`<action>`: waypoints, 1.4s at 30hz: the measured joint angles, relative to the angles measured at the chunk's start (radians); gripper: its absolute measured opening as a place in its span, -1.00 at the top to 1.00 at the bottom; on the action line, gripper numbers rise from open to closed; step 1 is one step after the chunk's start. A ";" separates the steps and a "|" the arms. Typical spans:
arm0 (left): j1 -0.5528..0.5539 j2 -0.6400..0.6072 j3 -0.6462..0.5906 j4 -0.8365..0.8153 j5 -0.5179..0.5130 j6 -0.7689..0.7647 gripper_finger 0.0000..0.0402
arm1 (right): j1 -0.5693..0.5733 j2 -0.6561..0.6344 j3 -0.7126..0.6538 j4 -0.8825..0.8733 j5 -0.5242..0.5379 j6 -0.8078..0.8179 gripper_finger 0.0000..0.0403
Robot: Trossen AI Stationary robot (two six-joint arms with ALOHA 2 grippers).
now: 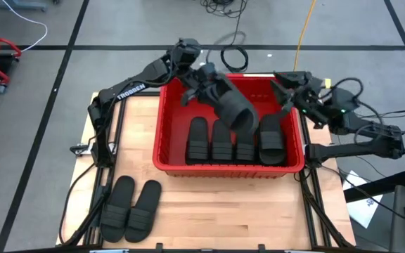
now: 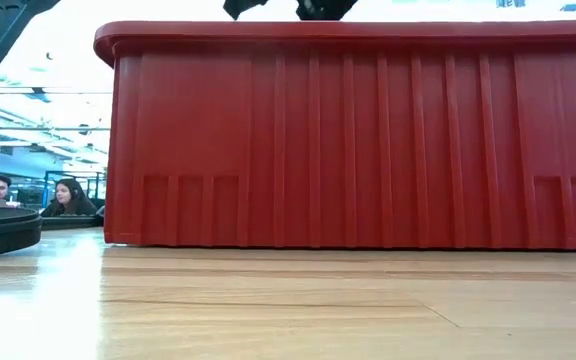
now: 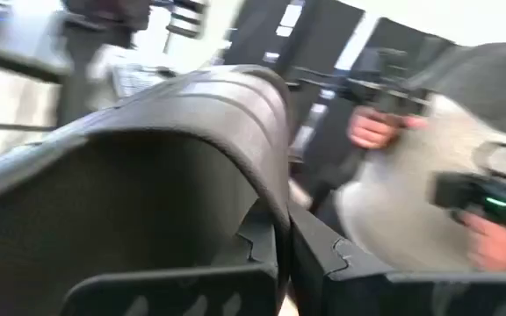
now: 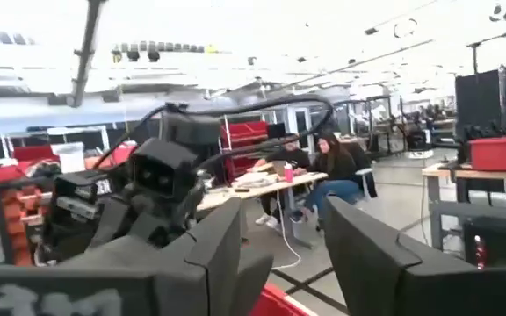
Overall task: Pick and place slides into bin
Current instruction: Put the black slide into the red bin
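Observation:
The red bin (image 1: 162,119) stands mid-table with several black slides (image 1: 234,140) side by side along its near wall. My left gripper (image 1: 206,86) reaches over the bin's far half, shut on another slide (image 1: 235,107) held above those. My right gripper (image 1: 285,95) hovers open over the bin's far right corner with nothing between its fingers (image 4: 372,259). Two more slides (image 1: 131,207) lie sole-down on the table's near left. The low view shows the bin's near wall (image 2: 368,150). My left gripper pinches the slide by the edge of its ribbed strap (image 3: 275,206) between its two shut fingers (image 3: 358,268). The fingers come in about level from the bin's far left. The slide is in the air over the bin, tilted and clear of the slides below it.
A black coiled cable (image 1: 234,57) and a yellow cord (image 1: 302,31) lie on the floor beyond the table. People sit at tables in the room behind (image 4: 328,171). Bare wood lies in front of the bin, to the right of the two loose slides.

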 joint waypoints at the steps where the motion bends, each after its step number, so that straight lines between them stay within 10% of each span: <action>1: -0.005 0.000 0.000 0.000 0.028 0.004 1.00 | 0.002 -0.011 0.000 -0.006 0.010 -0.004 0.23; 15: -0.075 0.213 0.007 0.420 0.198 -0.284 1.00 | 0.003 -0.122 -0.001 -0.138 0.111 -0.068 0.23; 30: -0.077 0.387 0.132 0.363 0.191 -0.302 1.00 | 0.004 -0.134 -0.001 -0.485 0.032 -0.011 0.23; 42: -0.050 0.387 0.133 0.266 0.165 -0.339 1.00 | 0.004 -0.026 0.143 -0.706 -0.043 -0.443 0.23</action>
